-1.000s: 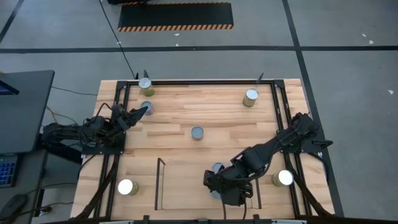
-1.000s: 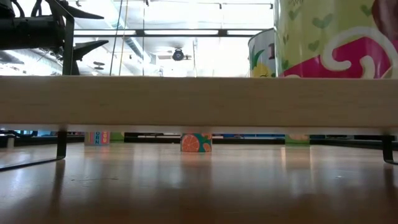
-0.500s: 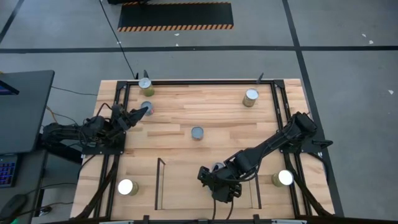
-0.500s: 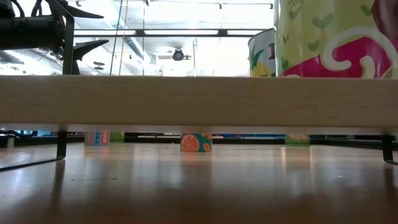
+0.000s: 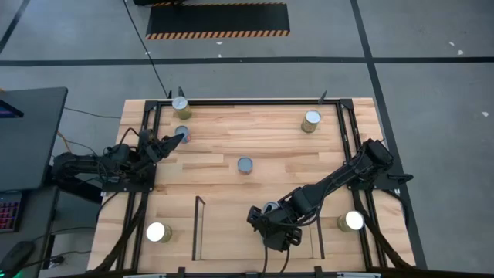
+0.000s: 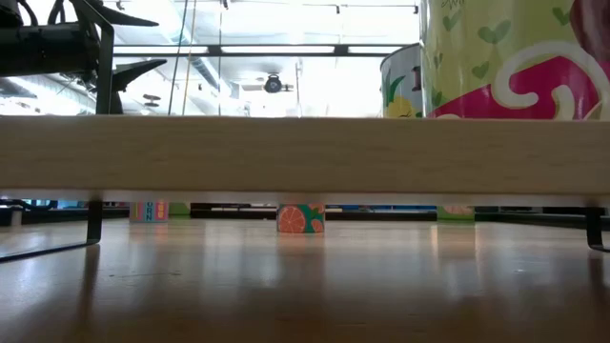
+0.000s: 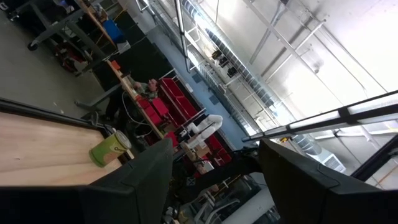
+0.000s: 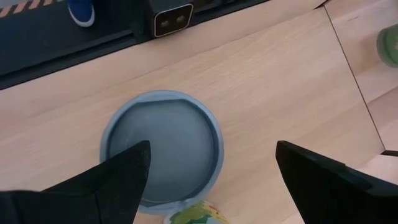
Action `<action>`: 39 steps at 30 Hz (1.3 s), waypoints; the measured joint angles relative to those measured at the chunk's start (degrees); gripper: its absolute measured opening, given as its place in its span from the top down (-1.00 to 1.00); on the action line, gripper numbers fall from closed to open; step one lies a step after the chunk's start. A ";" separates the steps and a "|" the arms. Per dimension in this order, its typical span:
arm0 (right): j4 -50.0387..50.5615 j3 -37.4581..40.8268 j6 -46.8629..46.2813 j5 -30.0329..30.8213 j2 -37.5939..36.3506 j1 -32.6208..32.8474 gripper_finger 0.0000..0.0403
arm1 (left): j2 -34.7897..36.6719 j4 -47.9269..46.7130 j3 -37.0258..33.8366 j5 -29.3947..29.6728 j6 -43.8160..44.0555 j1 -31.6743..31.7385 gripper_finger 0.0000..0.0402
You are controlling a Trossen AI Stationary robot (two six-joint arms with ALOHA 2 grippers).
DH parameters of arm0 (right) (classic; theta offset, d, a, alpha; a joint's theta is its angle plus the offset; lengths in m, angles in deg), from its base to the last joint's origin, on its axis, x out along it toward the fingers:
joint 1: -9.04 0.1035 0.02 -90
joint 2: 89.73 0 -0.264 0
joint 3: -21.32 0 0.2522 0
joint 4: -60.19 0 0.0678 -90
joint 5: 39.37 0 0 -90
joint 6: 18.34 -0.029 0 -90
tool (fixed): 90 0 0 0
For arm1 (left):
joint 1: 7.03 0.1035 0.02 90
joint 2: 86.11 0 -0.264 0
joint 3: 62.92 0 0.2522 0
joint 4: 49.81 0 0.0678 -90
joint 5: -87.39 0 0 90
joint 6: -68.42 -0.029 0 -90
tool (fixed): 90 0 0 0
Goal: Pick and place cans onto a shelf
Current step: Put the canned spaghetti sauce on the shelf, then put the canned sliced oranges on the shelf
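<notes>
My right gripper (image 5: 265, 216) is open low over the shelf (image 5: 231, 232), the light-wood bay between thin black rods at the table's near edge. A can with a grey-blue top (image 8: 163, 148) stands upright on the wood between its spread fingers, and is partly hidden under the arm in the high view (image 5: 271, 206). My left gripper (image 5: 182, 137) is open and empty beside another grey-blue-topped can (image 5: 182, 131) at the far left. In the low view, two cans (image 6: 515, 57) stand on the shelf board (image 6: 305, 152). My right gripper comes at the can from above. One finger (image 8: 118, 177) overlaps the can's rim in the wrist view, and the other finger (image 8: 323, 180) stands clear of it. I cannot tell whether the gripper touches the can.
Other cans stand at the far left corner (image 5: 180, 103), far right (image 5: 311, 120), the middle (image 5: 245, 164), near left (image 5: 157, 232) and near right (image 5: 353, 221). A black table-wide frame (image 5: 340, 123) runs along the table's sides. A can (image 7: 112, 148) shows beyond my left gripper's fingers.
My right gripper has gone a little toward the table's left edge over the shelf, then stopped. The cans have stayed where they were.
</notes>
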 joint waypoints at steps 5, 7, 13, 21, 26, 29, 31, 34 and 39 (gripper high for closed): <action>1.04 0.00 0.01 -0.28 0.00 0.00 -0.76 | 0.00 0.00 0.01 -0.02 -0.02 -0.01 -0.22; 0.92 0.00 0.05 -0.23 0.00 0.00 -0.76 | 0.00 -0.01 0.01 0.00 -0.04 0.00 -0.22; 1.73 0.00 0.05 -1.17 0.00 0.00 -0.76 | 0.00 -0.02 0.01 -0.02 -0.02 0.01 -0.22; 2.67 -0.04 -0.43 -1.41 -0.04 0.01 -0.76 | -0.01 -0.02 0.00 0.00 0.27 0.01 -0.22; -0.09 -0.04 -0.42 -1.20 -0.04 0.00 -0.76 | 0.00 0.00 0.01 0.00 1.33 0.02 -0.22; 0.00 -0.04 -0.42 -1.20 -0.04 0.03 -0.76 | 0.00 0.00 0.01 0.00 1.57 -0.01 -0.22; 0.12 -0.04 -0.42 -0.93 -0.04 0.24 -0.76 | 0.00 0.02 0.01 0.00 1.71 0.01 -0.22; -0.01 -0.04 -0.30 -0.58 -0.04 0.56 -0.76 | 0.00 0.02 0.00 0.00 1.84 0.01 -0.22; 2.89 -4.73 -0.22 3.55 -0.04 0.85 -0.76 | 0.00 0.02 0.01 0.00 1.69 0.02 -0.22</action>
